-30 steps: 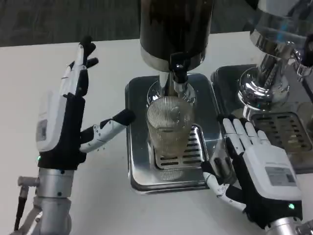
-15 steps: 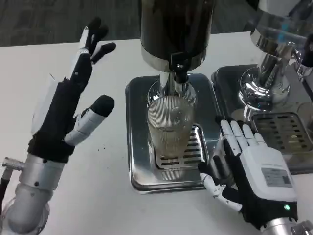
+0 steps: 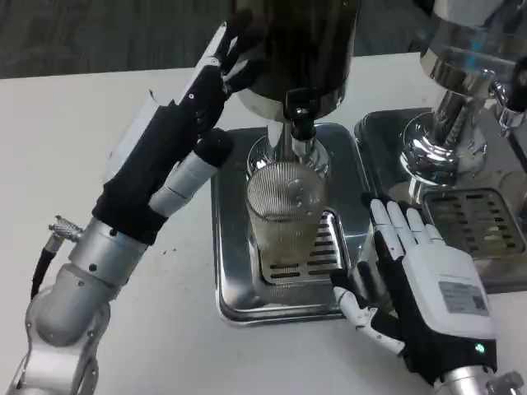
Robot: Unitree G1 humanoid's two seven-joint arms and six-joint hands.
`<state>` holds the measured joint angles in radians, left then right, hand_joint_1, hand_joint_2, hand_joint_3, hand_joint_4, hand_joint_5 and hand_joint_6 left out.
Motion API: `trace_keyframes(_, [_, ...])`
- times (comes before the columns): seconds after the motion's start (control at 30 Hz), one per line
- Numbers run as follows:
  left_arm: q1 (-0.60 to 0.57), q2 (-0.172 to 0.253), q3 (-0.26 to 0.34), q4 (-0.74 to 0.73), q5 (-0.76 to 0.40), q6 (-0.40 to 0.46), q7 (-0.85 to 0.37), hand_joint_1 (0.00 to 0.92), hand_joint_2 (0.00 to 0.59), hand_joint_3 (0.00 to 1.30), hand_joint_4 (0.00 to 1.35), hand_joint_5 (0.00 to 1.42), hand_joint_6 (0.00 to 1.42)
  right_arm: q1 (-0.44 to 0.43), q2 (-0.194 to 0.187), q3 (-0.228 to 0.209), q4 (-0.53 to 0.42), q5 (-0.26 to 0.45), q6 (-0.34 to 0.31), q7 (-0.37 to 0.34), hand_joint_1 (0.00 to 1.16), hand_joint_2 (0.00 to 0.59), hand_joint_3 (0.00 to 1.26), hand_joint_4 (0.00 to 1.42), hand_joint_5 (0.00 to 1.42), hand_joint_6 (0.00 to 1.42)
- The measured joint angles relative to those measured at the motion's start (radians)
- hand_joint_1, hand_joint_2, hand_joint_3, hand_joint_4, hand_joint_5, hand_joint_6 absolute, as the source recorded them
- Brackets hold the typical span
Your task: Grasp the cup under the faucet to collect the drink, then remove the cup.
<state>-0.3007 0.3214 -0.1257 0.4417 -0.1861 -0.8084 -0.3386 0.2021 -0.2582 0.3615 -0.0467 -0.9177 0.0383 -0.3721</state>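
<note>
A clear ribbed cup (image 3: 285, 216) stands upright on the steel drip tray (image 3: 232, 292), directly under the black faucet (image 3: 300, 111) of the dark drink dispenser (image 3: 298, 49). My left hand (image 3: 177, 140) is raised to the left of the dispenser, fingers spread and reaching up toward its base, holding nothing. My right hand (image 3: 420, 280) rests open, palm down, to the right of the cup, its fingers lying over the tray's right edge and not touching the cup.
A second chrome dispenser (image 3: 461, 90) with its own drip tray (image 3: 478, 222) stands at the right. Bare white table lies to the left and along the front edge.
My left arm has swung up and to the right, from the table's left side toward the dispenser's base. The right hand has barely shifted. The cup stays put.
</note>
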Motion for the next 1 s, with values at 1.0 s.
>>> trace_keyframes(1.0, [-0.063, -0.083, 0.03, 0.086, 0.131, -0.081, -0.084, 0.0, 0.117, 0.17, 0.15, 0.33, 0.28, 0.007, 0.012, -0.015, 0.0, 0.01, 0.01, -0.012, 0.24, 0.407, 0.01, 0.0, 0.0, 0.06])
